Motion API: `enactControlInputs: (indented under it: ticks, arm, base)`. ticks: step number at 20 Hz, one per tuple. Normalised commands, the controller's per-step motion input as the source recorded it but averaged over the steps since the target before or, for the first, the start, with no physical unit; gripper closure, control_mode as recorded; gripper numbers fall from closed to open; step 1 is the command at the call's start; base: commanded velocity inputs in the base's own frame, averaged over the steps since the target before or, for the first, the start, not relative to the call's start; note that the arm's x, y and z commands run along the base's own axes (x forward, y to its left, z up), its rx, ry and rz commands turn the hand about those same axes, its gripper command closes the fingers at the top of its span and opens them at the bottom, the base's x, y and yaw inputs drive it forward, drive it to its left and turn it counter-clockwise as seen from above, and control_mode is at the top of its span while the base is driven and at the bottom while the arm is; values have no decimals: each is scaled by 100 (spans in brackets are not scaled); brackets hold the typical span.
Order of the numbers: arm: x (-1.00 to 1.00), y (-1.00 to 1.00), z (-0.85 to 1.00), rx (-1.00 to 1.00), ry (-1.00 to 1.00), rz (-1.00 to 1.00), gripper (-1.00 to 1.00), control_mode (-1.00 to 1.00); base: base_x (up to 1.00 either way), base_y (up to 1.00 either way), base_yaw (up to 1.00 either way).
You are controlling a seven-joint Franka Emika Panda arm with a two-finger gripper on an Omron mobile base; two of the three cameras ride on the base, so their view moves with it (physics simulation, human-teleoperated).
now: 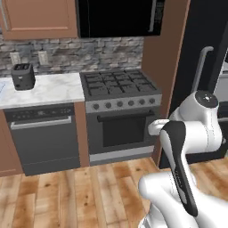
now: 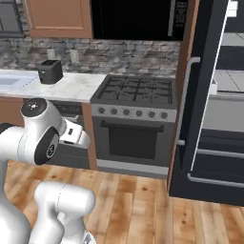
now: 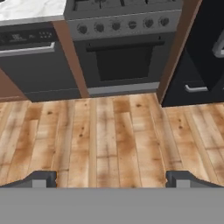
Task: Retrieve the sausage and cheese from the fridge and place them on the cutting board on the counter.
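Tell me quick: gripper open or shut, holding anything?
Gripper: open, fingers spread wide, nothing between them, just bare wooden floor ahead.

black fridge (image 2: 205, 95), white counter (image 1: 49, 89) (grey veins)

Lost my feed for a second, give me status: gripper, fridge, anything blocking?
Gripper open, empty, over bare wood floor. Fridge door ajar, grey shelves showing; sausage and cheese can't be made out. Stove left of fridge; path clear.
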Motion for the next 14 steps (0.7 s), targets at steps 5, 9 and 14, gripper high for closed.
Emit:
enactControlInputs:
  ticks: [5,9,14]
  arm:
    - [0,0,0,0,0,0,-100,100]
    - [0,0,0,0,0,0,-100,100]
    - [0,0,0,0,0,0,-100,100]
  base:
    - [-38,-81,-3]
    - [-22,-83,-5]
    - [-13,-83,-5]
